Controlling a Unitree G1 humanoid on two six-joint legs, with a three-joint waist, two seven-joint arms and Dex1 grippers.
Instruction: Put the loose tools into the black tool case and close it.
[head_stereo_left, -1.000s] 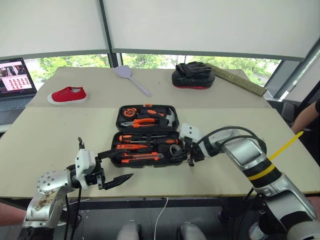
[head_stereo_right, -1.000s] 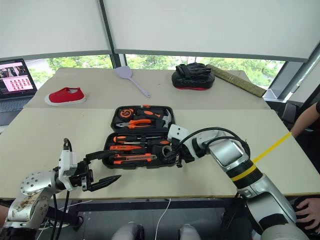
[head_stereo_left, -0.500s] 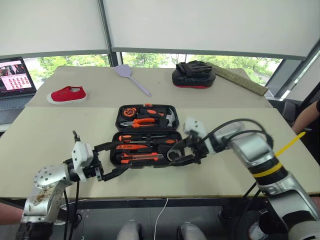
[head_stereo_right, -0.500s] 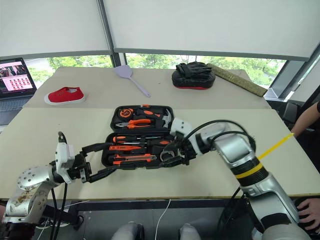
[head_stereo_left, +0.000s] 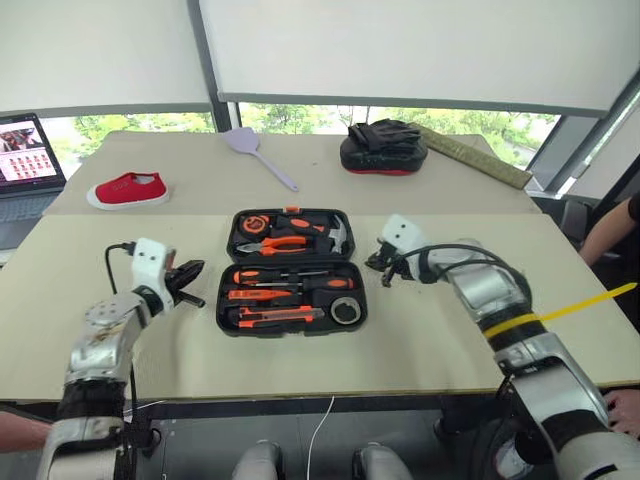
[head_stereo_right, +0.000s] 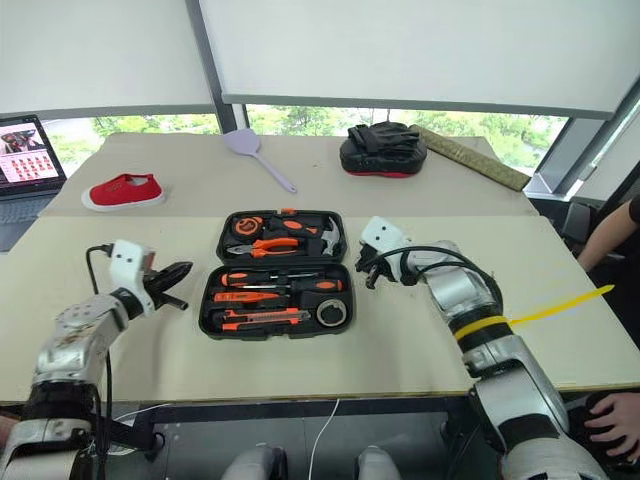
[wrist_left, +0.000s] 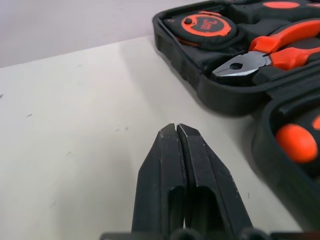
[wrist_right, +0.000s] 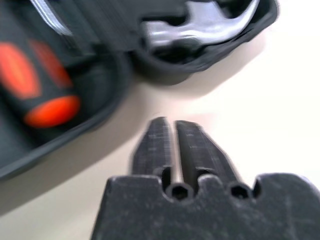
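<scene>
The black tool case (head_stereo_left: 291, 270) lies open at frame centre on the desk (head_stereo_left: 450, 330), tools seated in its slots. The tape measure (wrist_left: 205, 24) reads "3m" (other print illegible). Left claw (head_stereo_left: 190, 271) and right claw (head_stereo_left: 383, 272) flank it, both closed and empty.

The black tool case (head_stereo_left: 291, 272) is full of orange and black. The screwdrivers (head_stereo_left: 292, 281) have orange and black handles. So does the utility knife (head_stereo_left: 281, 317). The tape roll (head_stereo_left: 345, 310) is grey. The pliers (head_stereo_left: 283, 243) have orange handles, and the hammer (head_stereo_left: 339, 235) has a shiny silver head. The desk (head_stereo_left: 440, 330) is pale beige. At its far left edge lies a red shoe (head_stereo_left: 127, 190) with a white sole. The mitt (head_stereo_left: 381, 147) is black with a red edge.
</scene>
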